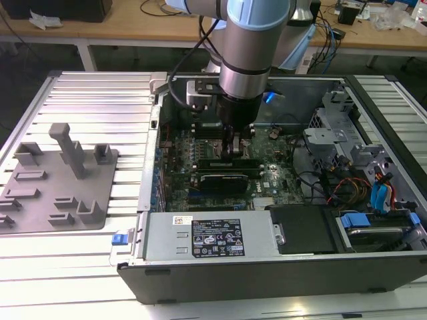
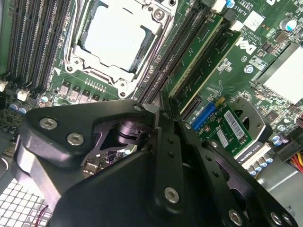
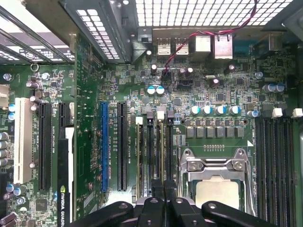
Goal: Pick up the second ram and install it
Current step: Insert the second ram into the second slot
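Down inside the open PC case (image 1: pixel 280 260), the pincer (image 1: pixel 235 148) sits low over the motherboard (image 1: pixel 270 175), right at the memory slots (image 3: pixel 156 156) beside the CPU socket (image 3: pixel 215 182). Both wrist views show the two fingers (image 2: pixel 171 142) pressed flat together along their length, tips at the slot bank. Pincer reads as closed; can't tell whether anything thin is pinched between the tips.

The second ram (image 2: pixel 201 52): in the second wrist view a green stick stands seated in one of the black slots next to the socket, a second green board edge just beside it. Tips point along that same slot row. Contact between tips and stick not visible.

First wrist view: CPU socket with bare metal lid just beside the fingers, another slot bank (image 3: pixel 277 161) on its far side, blue expansion slot (image 3: pixel 104 146) and black ones further off, rear I/O ports (image 3: pixel 199 45) at the case wall.

Exterior view: arm (image 1: pixel 250 40) comes straight down into the case. Power supply (image 1: pixel 210 237) along the near edge, drive bay (image 1: pixel 373 200) on the exterior view's right. Grey fixture tray (image 1: pixel 57 187) on the slatted worktop (image 1: pixel 100 100), on the exterior view's left, well apart from the case.
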Controlling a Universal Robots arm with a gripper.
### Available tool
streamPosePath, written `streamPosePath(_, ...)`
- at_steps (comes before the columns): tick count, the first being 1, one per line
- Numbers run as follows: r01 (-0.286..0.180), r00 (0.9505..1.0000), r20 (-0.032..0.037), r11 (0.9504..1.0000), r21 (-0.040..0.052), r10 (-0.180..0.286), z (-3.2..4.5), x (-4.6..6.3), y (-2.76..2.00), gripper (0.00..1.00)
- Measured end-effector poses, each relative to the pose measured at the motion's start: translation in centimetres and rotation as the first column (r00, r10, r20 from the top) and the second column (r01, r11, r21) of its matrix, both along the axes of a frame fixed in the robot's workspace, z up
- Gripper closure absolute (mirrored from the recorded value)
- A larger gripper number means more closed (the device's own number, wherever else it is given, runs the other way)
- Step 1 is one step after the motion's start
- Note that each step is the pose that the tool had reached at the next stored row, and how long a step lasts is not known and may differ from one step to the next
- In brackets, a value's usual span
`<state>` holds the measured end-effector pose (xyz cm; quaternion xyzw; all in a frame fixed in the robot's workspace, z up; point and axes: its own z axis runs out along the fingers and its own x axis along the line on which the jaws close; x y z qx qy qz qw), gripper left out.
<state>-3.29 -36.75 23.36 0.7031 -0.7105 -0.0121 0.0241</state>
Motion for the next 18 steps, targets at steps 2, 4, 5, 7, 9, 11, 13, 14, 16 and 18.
streamPosePath(2, 0.000, 1.0000, 0.0001, 1.0000, 0.0000, 0.000, -0.13, 0.00, 0.00, 0.91)
streamPosePath(4, 0.000, 1.0000, 0.0001, 1.0000, -0.0002, 0.000, -0.23, 0.00, 0.00, 0.91)
streamPosePath(5, 0.000, 1.0000, 0.0001, 1.0000, -0.0003, 0.000, -0.22, 0.00, -0.01, 0.91)
streamPosePath(7, 0.000, 1.0000, 0.0001, 1.0000, -0.0001, 0.000, -0.24, 0.00, 0.00, 0.91)
streamPosePath(9, 0.000, 1.0000, 0.0002, 1.0000, 0.0003, 0.000, -0.36, 0.00, 0.01, 0.91)
streamPosePath(11, 0.000, 1.0000, 0.0000, 1.0000, -0.0002, 0.000, -0.61, 0.00, -0.01, 0.91)
streamPosePath(13, 0.000, 1.0000, 0.0000, 1.0000, -0.0002, 0.000, -0.62, 0.00, 0.00, 0.91)
streamPosePath(14, 0.000, 1.0000, 0.0001, 1.0000, -0.0001, 0.000, -0.63, 0.00, 0.00, 0.91)
streamPosePath(16, 0.000, 1.0000, 0.0001, 1.0000, -0.0001, 0.000, -0.63, 0.00, 0.00, 0.91)
streamPosePath(18, 0.000, 1.0000, 0.0003, 1.0000, 0.0001, 0.000, -0.64, 0.00, 0.00, 0.91)
